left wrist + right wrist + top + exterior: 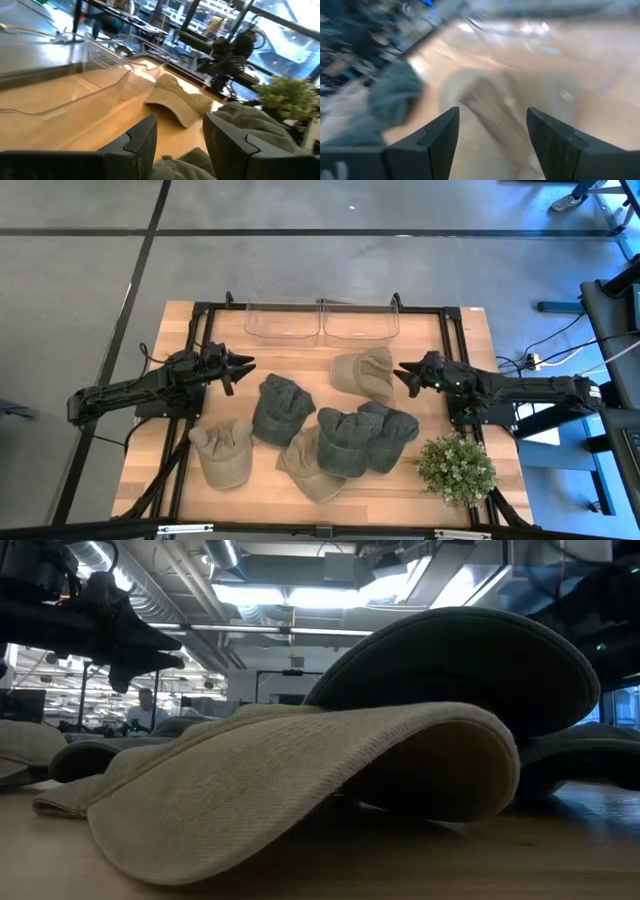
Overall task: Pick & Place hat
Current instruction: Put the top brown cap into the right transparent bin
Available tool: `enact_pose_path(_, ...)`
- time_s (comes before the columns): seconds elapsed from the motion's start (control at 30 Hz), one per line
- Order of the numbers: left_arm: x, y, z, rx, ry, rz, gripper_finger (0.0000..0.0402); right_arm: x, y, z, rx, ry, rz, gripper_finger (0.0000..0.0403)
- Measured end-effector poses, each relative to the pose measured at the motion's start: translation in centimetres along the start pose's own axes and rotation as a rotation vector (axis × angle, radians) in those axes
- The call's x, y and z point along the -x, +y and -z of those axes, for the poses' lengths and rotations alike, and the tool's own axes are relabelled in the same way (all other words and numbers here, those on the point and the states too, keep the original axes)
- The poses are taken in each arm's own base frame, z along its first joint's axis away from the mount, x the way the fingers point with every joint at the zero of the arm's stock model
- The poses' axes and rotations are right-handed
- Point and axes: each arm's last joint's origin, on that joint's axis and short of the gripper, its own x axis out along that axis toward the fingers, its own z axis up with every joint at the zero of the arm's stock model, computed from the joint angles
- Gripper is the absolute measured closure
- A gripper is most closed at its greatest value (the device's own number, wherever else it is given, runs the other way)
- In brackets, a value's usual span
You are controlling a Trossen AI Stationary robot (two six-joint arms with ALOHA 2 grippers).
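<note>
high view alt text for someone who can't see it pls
Six caps, tan and dark green, lie clustered on a wooden table, with the left gripper and right gripper open on either side of them. Two clear bins sit at the far edge, a small plant near the right corner.

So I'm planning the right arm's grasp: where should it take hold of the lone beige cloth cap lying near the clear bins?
Probably the far edge of the beige cloth cap, approached from the right gripper, which hangs open just beside it. The cap lies flat and touches a dark green cap only on its near side, so coming down on that free edge should pinch cloth without snagging neighbours.
</note>
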Motion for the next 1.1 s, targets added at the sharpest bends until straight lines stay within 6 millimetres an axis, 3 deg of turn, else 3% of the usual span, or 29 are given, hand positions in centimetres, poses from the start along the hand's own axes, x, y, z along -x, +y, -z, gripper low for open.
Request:
enact_pose_path(0.23, 0.0, 0.0, 0.0, 0.000, -0.003, -0.005, 0.0249, -1.1, 0.0, -0.5, -0.029, 0.174, 0.202, 0.0170)
enact_pose_path(0.47, 0.0, 0.0, 0.0, -0.001, -0.004, -0.006, 0.0249, -3.0, 1.1, -1.6, -0.090, 0.268, 0.273, 0.0170)
enact_pose_path(0.83, 0.0, 0.0, 0.0, -0.002, -0.004, -0.007, 0.0249, -6.0, 1.2, -0.2, -0.146, 0.491, 0.464, 0.0170)
enact_pose_path(1.1, 0.0, 0.0, 0.0, -0.002, 0.002, -0.010, 0.0249, -7.4, 1.6, -0.1, -0.137, 0.505, 0.486, 0.0170)
